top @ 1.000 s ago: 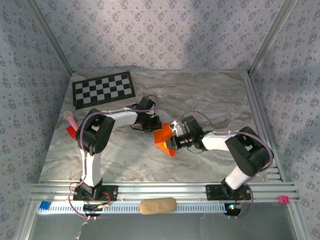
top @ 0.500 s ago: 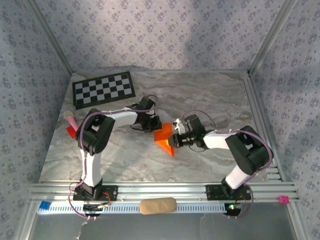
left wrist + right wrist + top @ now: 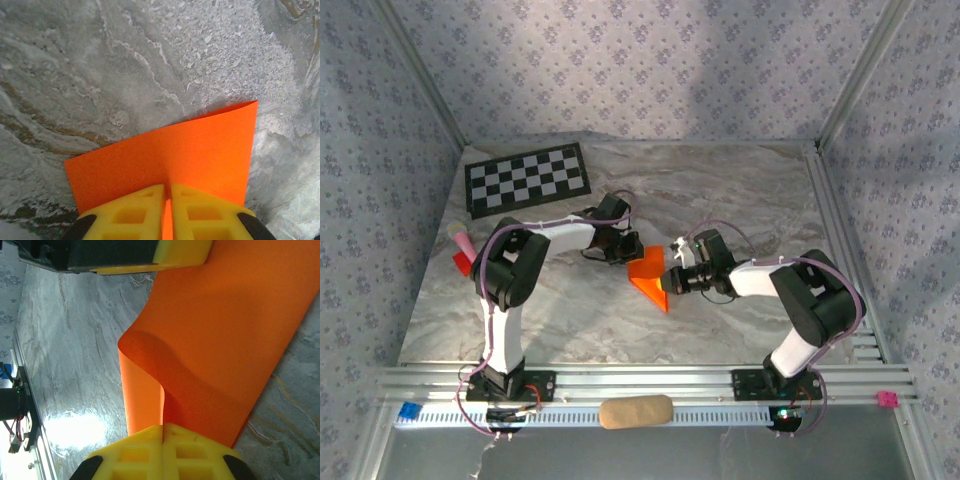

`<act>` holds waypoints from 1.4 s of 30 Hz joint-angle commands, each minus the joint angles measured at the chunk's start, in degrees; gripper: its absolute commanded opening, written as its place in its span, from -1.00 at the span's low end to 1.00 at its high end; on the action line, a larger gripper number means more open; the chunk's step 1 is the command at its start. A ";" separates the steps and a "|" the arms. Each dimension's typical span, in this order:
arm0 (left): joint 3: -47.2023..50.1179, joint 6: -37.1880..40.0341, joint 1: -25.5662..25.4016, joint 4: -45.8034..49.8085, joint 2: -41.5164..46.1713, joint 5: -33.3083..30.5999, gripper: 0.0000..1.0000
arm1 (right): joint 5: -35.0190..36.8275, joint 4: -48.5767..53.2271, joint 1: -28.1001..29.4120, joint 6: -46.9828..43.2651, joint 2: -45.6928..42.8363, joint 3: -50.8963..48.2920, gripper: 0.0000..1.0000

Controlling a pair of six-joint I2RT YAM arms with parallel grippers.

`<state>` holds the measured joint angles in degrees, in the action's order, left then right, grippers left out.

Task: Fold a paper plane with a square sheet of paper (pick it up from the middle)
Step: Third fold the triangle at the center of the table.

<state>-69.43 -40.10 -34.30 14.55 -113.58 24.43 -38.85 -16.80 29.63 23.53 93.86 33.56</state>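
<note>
The square sheet of paper (image 3: 648, 274) is near the middle of the marble table (image 3: 760, 195), caught between the two grippers. The left gripper (image 3: 167, 194) is at its far-left edge and the right gripper (image 3: 162, 432) at its right side. In the left wrist view, the yellow fingers (image 3: 131, 215) are pressed together with a thin strip of orange pinched between them, and the sheet spreads away over the marble. In the right wrist view, that gripper's jaws are likewise closed on the paper. There the sheet bows and one flap curls over into a soft roll — not a sharp crease. The checkerboard sheet (image 3: 528, 178) lies well apart at the far left.
</note>
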 commanded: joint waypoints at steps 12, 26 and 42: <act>1.36 -0.28 -0.89 2.94 -0.28 -1.40 -0.72 | -0.76 0.09 -0.71 -1.55 2.42 1.00 -1.00; 1.23 0.54 -0.77 3.82 -0.41 -2.02 -0.72 | -2.10 3.19 -1.35 -3.12 2.96 3.05 -1.00; 1.57 0.12 -0.81 3.21 -0.26 -2.06 -0.72 | -1.18 2.63 -1.45 -2.83 3.65 2.51 -0.99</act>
<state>-69.43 -40.10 -34.52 14.57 -113.58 24.01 -39.88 -14.94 28.62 21.41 96.82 35.62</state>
